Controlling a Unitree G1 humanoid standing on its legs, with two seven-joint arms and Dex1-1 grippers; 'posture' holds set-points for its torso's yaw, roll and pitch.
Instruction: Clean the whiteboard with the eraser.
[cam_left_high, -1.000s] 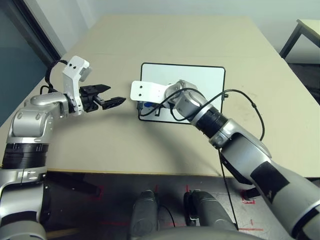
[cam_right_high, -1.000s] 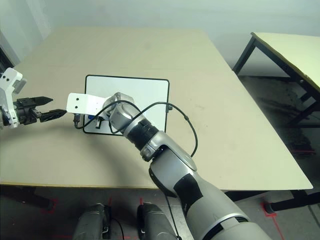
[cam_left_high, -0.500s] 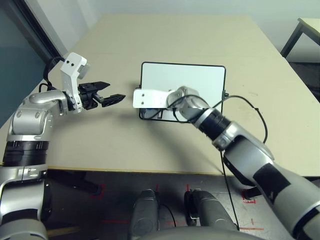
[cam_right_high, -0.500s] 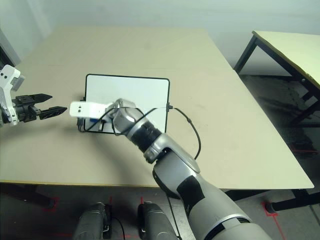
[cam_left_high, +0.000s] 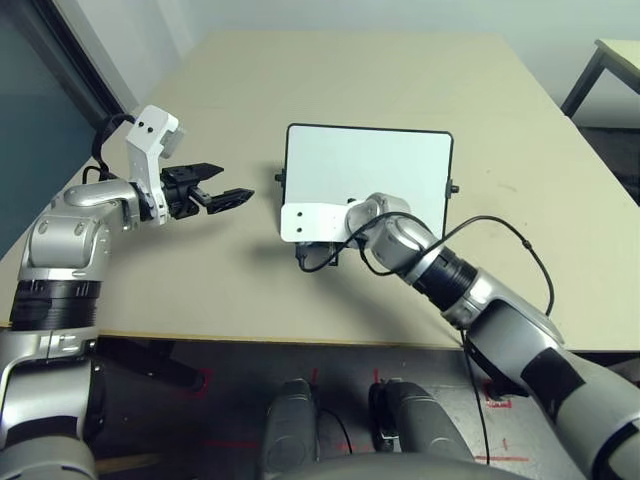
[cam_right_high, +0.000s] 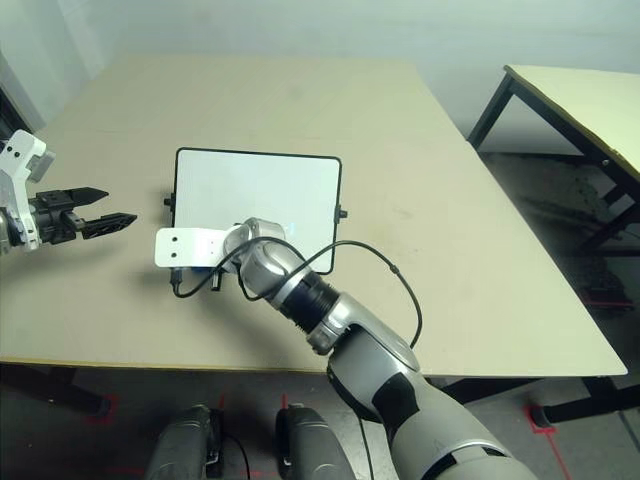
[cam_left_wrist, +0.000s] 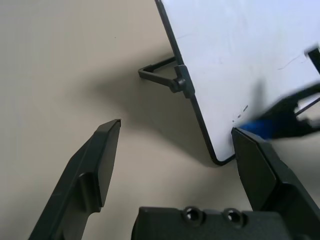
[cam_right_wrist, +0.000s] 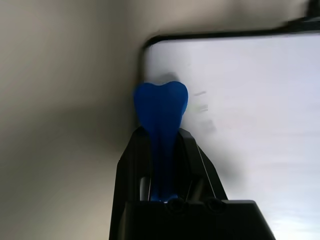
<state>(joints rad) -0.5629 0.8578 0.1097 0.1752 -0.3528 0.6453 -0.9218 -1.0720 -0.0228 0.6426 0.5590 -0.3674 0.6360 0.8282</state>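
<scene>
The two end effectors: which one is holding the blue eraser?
The right end effector, shut on the eraser at the whiteboard's near corner. The left end effector is open and empty, beside the board.

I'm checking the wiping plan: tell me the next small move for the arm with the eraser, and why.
Probably a short sweep inward across the faint marks. The right gripper is shut on the eraser, whose tip sits at the near left corner of the whiteboard, and small pen marks lie just beside it. The left gripper hovers open off the board.

White board (cam_left_high: 370, 170), black-framed, stands propped on the surface, faint marks near one corner; blue eraser (cam_right_wrist: 161, 107) sits pinched at that corner's edge.
</scene>
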